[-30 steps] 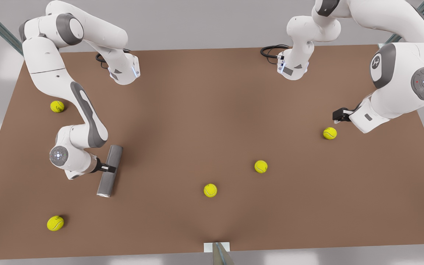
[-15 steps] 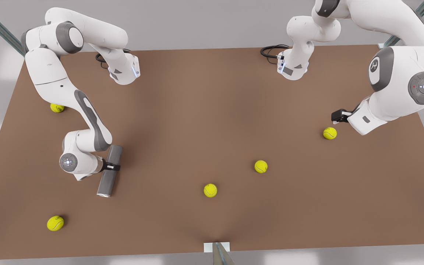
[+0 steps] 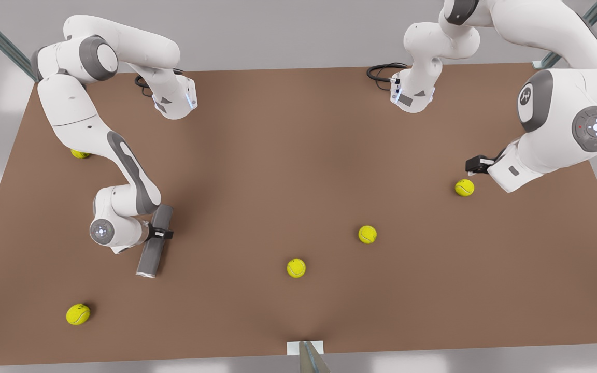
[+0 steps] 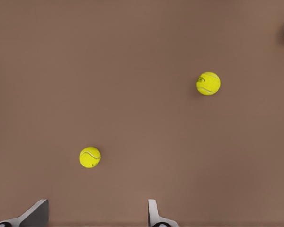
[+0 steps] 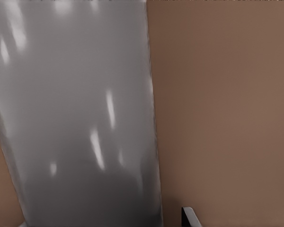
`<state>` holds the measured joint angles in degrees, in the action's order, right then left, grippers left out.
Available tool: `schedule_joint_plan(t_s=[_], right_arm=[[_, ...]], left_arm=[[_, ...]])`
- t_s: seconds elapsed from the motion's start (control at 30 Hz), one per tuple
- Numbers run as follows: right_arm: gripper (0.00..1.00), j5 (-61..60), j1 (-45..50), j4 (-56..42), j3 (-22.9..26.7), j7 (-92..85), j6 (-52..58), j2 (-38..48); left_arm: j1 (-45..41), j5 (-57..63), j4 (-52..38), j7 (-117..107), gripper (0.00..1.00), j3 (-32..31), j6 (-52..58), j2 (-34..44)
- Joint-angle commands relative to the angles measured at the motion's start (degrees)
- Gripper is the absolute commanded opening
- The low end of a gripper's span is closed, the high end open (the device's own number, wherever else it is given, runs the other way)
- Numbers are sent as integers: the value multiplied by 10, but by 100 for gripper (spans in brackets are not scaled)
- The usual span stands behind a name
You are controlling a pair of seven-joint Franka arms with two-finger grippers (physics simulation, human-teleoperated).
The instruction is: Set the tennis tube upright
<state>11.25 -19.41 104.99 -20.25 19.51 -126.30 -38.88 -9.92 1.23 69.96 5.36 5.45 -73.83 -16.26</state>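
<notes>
The tennis tube (image 3: 150, 257) lies flat on the brown table at the front view's left, a matte grey cylinder with its lighter rim at the near end. My right gripper (image 3: 161, 233) reaches in from the side and straddles the tube's middle, open. In the right wrist view the tube (image 5: 80, 118) looms close, and a gap separates it from one fingertip (image 5: 189, 217). My left gripper (image 3: 473, 165) hovers at the front view's right above a tennis ball (image 3: 464, 187). Its fingers (image 4: 154, 215) are open with nothing between them.
Yellow-green tennis balls lie scattered: one near the front left (image 3: 78, 314), one mid-table (image 3: 296, 268), one right of it (image 3: 367, 234), and one half hidden under the right arm (image 3: 79, 154). Two arm bases (image 3: 174, 98) (image 3: 412, 93) stand at the table's far edge.
My right gripper has slid further across the tube, towards the front view's right, and its arm has folded closer. The tube has not moved. My left arm has barely shifted.
</notes>
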Motion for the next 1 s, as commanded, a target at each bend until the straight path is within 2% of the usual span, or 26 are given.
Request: schedule_joint_plan(t_s=[0.0,0.1,0.23,0.4,0.43,0.87,0.97], right_arm=[[100,0,0,-1,0,1,0,-1],[100,0,-1,-1,0,0,0,-2],[89,-1,0,-1,1,0,0,-5],[89,-1,0,0,2,0,0,-6],[81,-1,0,0,2,0,1,-6],[79,-1,-1,-4,1,0,2,-2],[72,-1,-1,-4,1,0,2,-2]], left_arm=[[1,0,0,0,100,0,1,0],[1,0,6,0,100,0,0,0],[1,0,6,0,100,0,0,0],[1,0,6,0,100,0,3,0],[1,0,6,0,100,0,3,0],[1,0,5,0,100,-1,8,1],[0,0,5,0,100,-1,8,1]])
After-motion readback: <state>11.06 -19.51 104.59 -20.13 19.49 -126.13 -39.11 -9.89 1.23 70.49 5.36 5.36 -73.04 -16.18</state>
